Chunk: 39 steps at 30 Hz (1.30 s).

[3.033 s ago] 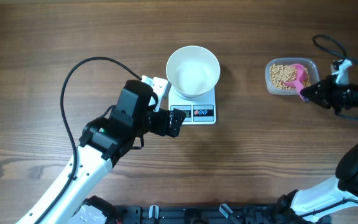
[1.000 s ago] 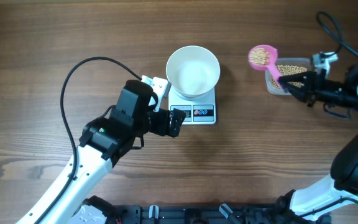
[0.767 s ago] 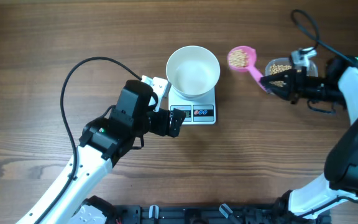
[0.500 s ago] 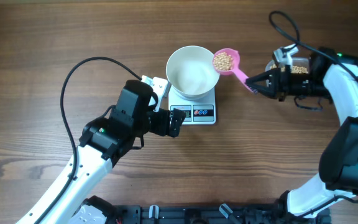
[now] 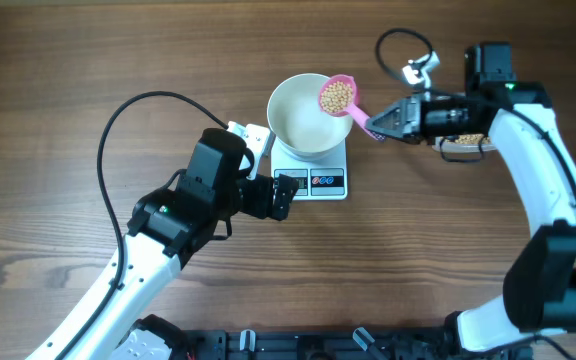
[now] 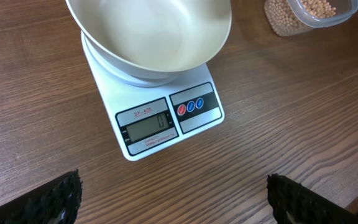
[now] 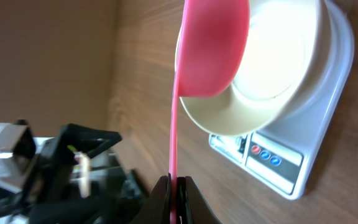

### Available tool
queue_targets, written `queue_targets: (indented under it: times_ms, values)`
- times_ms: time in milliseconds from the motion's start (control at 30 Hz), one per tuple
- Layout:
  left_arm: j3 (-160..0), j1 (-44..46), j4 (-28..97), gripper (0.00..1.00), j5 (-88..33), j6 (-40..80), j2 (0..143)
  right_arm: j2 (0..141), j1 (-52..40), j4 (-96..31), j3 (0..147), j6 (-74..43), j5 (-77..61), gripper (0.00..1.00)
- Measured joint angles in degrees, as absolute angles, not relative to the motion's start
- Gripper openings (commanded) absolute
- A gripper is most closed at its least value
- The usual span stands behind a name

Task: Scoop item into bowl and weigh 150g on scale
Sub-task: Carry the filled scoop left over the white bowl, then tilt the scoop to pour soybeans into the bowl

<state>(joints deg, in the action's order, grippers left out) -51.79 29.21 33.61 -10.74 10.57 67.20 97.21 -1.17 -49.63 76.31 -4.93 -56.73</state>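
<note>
Right pincer (image 5: 379, 128): pressed together on the end of the pink scoop's (image 5: 339, 95) handle. My wrist view shows the thin handle pinched between the pads.
Left pincer (image 5: 286, 195): spread wide and holding nothing, well above the counter (image 5: 88, 60) just in front of the scale (image 5: 328, 183).
Beans (image 5: 336, 97): one load sits in the scoop cup, which hangs over the right side of the bowl (image 5: 296, 125), near the rim rather than the middle. The rest lie in the clear tub (image 6: 284, 18) to the right, mostly hidden under my right arm from above.
Bowl: sits on the scale and its interior looks bare. The display (image 6: 145, 128) seems to read zero.
Step, my read: first pour about to go in, a long way from the target weight.
Risk, spill: if I roll the wrist this close to the rim, beans could drop outside, scatter on the counter and go unweighed.
Risk, nudge: the cup looks close to the rim. A touch would load the bowl and falsify the reading, or shift the bowl on the platform.
Risk, grip: the slim handle could twist in the pads during the tip.
Risk, overshoot: full dumps near the end could pass the target.
</note>
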Motion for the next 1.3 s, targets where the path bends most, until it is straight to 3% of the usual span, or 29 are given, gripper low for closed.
queue_targets:
  times_ms: [533,1300]
  values:
    - [-51.79,29.21,33.63,1.0,-10.74,10.57,67.2,92.07,-15.55,-45.3,76.34,-4.43,-24.08,0.05]
    - [-51.79,29.21,33.63,1.0,-10.74,10.57,67.2,92.03,-19.09,-36.77,76.34,-1.15,-14.9,0.04]
